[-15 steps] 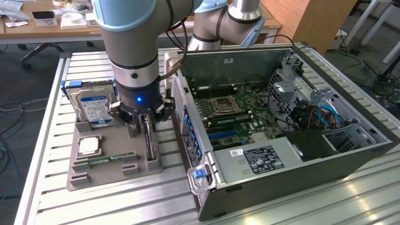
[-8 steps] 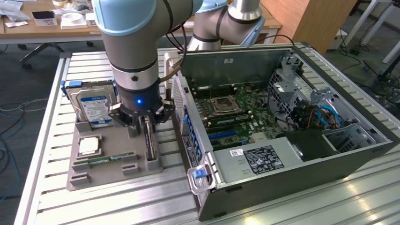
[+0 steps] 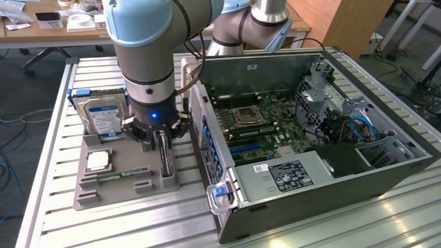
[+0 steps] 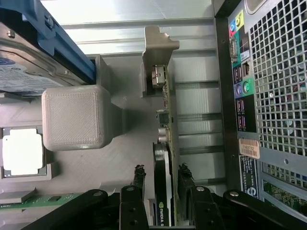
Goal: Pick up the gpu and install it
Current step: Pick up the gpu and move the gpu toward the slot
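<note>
Gpu (image 3: pixel 164 155), a thin green circuit-board card with a black fan block and silver end bracket, is seen standing on edge in the grey plastic fixture tray (image 3: pixel 117 191), beside the open black computer case (image 3: pixel 310 201). No step is completed: the card is neither lifted nor seated on the green motherboard (image 3: pixel 258 126). The black pincer (image 4: pixel 162 175) is set astride the card, partly spread. A sliver of tray is visible beside one finger (image 4: pixel 139 179), so no pinch is judged made.
</note>
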Robot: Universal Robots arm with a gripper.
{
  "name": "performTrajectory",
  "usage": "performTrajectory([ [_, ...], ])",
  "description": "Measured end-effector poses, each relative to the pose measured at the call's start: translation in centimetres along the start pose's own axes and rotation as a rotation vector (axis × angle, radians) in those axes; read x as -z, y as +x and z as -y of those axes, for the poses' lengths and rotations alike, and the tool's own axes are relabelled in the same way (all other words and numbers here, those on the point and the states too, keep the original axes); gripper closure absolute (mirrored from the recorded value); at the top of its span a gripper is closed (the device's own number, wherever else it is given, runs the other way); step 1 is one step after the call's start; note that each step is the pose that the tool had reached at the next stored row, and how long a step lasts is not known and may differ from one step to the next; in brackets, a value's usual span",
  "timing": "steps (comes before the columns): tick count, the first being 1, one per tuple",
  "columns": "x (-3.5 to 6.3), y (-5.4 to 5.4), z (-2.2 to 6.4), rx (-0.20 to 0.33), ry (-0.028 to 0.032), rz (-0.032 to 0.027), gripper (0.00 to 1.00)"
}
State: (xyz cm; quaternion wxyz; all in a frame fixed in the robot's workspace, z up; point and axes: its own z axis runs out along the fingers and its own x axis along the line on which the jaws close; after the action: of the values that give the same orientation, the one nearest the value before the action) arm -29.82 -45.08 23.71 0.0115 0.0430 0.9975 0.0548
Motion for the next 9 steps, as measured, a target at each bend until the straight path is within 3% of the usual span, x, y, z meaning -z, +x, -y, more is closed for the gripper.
performTrajectory([
  [9, -0.21, -0.05, -0.02, 0.001, 0.0021, 0.0001, 0.58],
])
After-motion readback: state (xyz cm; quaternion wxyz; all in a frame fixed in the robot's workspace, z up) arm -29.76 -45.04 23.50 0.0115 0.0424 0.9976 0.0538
